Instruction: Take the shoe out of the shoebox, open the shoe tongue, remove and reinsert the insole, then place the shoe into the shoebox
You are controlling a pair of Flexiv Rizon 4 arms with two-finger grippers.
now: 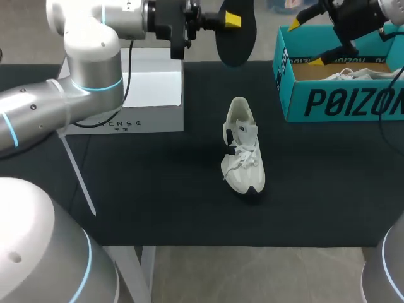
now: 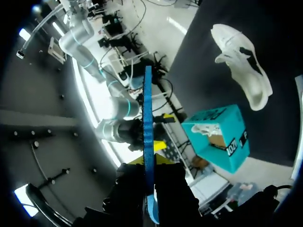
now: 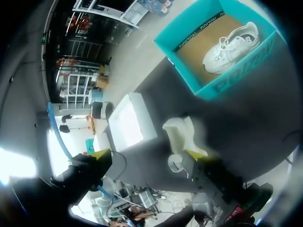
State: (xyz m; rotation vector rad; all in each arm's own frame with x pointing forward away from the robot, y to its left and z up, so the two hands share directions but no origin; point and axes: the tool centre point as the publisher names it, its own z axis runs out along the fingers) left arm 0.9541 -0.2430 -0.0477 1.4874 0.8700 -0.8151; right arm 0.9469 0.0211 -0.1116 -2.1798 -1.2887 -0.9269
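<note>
Black table [image 1: 158, 208]: shoe [image 1: 242, 154] mid-table, unheld; shoebox [image 1: 341, 101] at the far right corner. The insole [image 1: 238, 45] is pinched in the left gripper [image 1: 230, 20]; the right gripper [image 1: 305, 43] is spread, empty, over the shoebox. Unsteadied, the shoe may be shoved aside at reinsertion.

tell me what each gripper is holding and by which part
The left gripper is shut on the insole, pinching its two flat faces at one edge. The right gripper is open over the shoebox, holding nothing.
</note>
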